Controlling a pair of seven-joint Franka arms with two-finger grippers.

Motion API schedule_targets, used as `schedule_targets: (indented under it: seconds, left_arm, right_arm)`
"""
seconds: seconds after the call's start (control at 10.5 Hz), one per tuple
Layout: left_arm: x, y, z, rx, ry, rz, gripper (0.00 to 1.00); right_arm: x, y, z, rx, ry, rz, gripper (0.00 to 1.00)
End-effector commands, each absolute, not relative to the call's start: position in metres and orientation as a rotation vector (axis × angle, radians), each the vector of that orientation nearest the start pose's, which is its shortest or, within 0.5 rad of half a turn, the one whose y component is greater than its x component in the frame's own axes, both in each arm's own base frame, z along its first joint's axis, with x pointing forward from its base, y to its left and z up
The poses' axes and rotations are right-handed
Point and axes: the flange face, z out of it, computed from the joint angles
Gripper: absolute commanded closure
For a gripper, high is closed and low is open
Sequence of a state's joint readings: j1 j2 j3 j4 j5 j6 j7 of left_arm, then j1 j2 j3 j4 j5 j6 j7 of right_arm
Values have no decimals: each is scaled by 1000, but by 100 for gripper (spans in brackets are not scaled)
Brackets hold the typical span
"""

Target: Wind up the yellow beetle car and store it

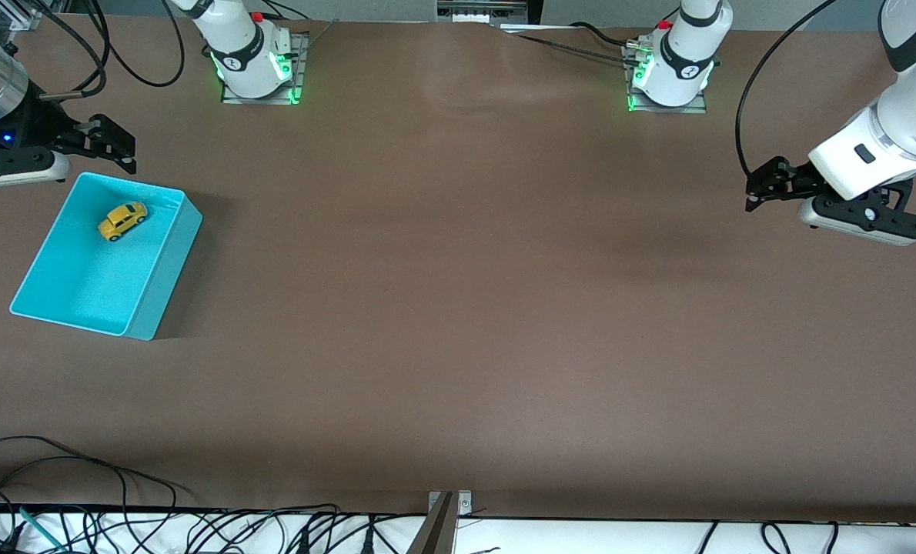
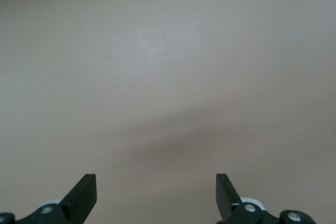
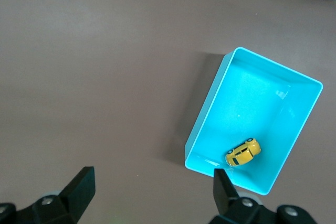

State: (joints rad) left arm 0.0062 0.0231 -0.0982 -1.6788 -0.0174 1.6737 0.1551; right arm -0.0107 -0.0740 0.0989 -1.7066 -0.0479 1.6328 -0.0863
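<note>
The yellow beetle car lies on the floor of the turquoise bin, in the part of the bin farther from the front camera, at the right arm's end of the table. In the right wrist view the car shows inside the bin close to one short wall. My right gripper hangs open and empty over the table just outside that end of the bin; its own view shows the gripper holding nothing. My left gripper waits open over bare table at the left arm's end, and its wrist view shows this gripper empty.
The brown table spreads wide between the two arms. Both arm bases stand along the edge farthest from the front camera. Loose cables and a metal bracket lie at the nearest edge.
</note>
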Motion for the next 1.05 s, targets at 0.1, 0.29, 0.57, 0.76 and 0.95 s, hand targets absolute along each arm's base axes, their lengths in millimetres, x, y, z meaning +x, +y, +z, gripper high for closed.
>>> schedule_targets:
  seconds: [0.1,0.29,0.57,0.76,0.95]
  left_arm:
    - [562,-55,575,-3125,396,28,0]
    - [562,-54,575,-3125,394,28,0]
    - [562,-55,575,-3125,394,28,0]
    - [562,-54,575,-3125,394,29,0]
    - [562,-55,576,-3125,394,26,0]
  right_arm:
    - [537,57,613,-3083,-240,-55,0]
    - [539,60,606,-3044,-231,-52,0]
    - [540,56,606,-3055,-236,-41,0]
    - [541,51,603,-3058,-225,-26,0]
    - [540,46,603,-3066,-218,-10,0]
